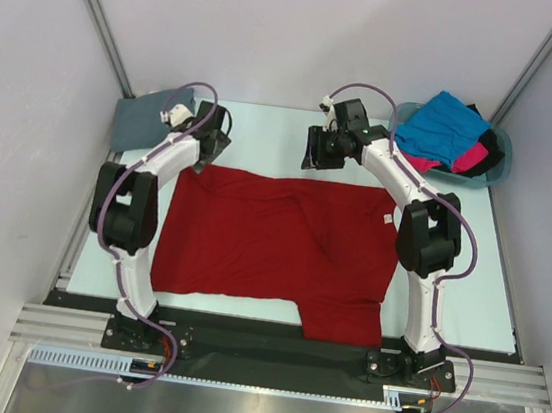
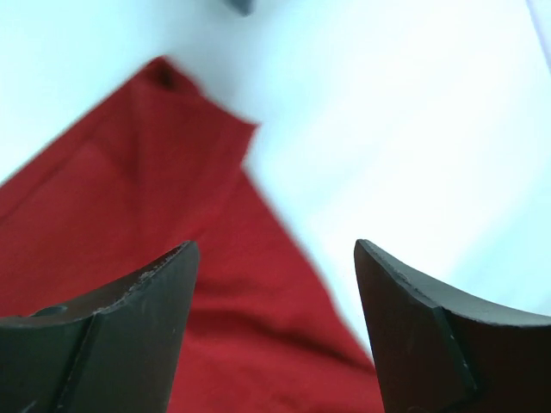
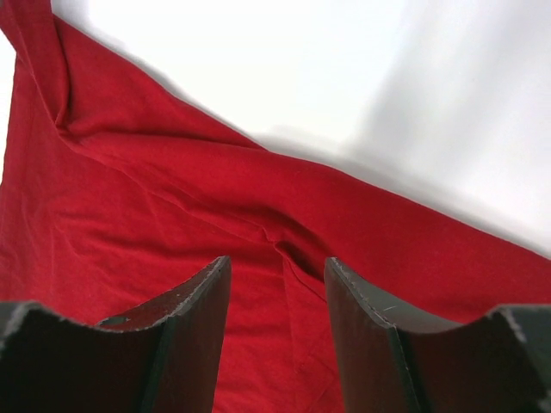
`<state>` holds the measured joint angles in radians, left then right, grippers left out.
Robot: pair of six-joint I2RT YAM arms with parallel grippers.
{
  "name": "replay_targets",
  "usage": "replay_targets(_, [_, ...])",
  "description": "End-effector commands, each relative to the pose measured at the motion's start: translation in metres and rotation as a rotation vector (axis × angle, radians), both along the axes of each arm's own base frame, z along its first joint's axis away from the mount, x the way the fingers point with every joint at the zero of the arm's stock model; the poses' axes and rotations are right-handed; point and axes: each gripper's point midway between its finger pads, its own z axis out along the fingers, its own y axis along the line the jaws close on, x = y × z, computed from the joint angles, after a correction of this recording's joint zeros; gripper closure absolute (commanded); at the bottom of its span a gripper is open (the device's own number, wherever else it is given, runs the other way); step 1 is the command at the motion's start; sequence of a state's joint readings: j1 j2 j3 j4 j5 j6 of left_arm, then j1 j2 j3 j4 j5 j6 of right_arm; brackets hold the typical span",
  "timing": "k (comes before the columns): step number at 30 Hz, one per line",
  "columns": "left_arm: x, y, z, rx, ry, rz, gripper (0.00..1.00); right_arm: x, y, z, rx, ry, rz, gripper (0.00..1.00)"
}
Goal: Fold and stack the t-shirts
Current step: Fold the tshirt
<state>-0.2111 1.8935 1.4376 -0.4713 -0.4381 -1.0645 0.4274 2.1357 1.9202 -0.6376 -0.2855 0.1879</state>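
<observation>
No readable text, brand, number or sign in any view, small white tag (image 1: 388, 218) on the deep red t-shirt (image 1: 252, 239) near its right edge, too small to read

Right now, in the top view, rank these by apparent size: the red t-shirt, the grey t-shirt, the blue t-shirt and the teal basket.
1. red t-shirt
2. teal basket
3. blue t-shirt and grey t-shirt: they look alike, and the left arm hides part of the grey one, so they are left unranked.
</observation>
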Motion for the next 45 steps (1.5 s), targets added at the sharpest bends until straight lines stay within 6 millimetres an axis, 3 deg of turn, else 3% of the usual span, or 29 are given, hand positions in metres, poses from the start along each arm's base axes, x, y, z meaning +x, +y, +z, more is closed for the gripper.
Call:
replay_targets(1, [0.023,-0.006,0.001,-0.026,0.011,0.002,0.22,0.01,-0.002,0.01,0.008,-0.027,-0.001,0.46])
replay_targets(5, [0.03,-0.003,-0.02,-0.014,0.074,0.026,0.23,0.012,-0.008,0.008,0.005,-0.022,-0.011,0.47])
replay_targets(19, [0.034,0.025,-0.025,0.044,0.146,0.077,0.26,0.015,-0.013,-0.001,0.015,0.003,-0.019,0.47])
replay_targets(24, [0.02,0.043,-0.03,0.057,0.196,0.131,0.27,0.016,-0.014,0.0,0.023,0.004,-0.023,0.47])
replay_targets(29, [0.045,0.018,-0.022,-0.016,0.024,-0.046,0.27,0.015,-0.013,-0.002,0.029,0.01,-0.02,0.47])
replay_targets(30, [0.061,0.003,-0.011,-0.067,-0.055,-0.112,0.26,0.015,-0.013,-0.002,0.027,0.011,-0.019,0.47])
replay_targets(32, [0.074,-0.006,-0.003,-0.087,-0.094,-0.158,0.24,0.015,-0.013,-0.002,0.025,0.008,-0.02,0.47])
replay_targets(33, [0.08,-0.01,-0.01,-0.101,-0.091,-0.177,0.23,0.015,-0.014,-0.001,0.024,0.008,-0.019,0.47])
replay_targets(37, [0.097,-0.031,-0.01,-0.187,-0.143,-0.246,0.22,0.016,-0.015,-0.002,0.023,0.009,-0.022,0.47])
replay_targets(45, [0.1,-0.03,0.014,-0.189,-0.203,-0.232,0.21,0.018,-0.018,-0.006,0.025,0.017,-0.028,0.47])
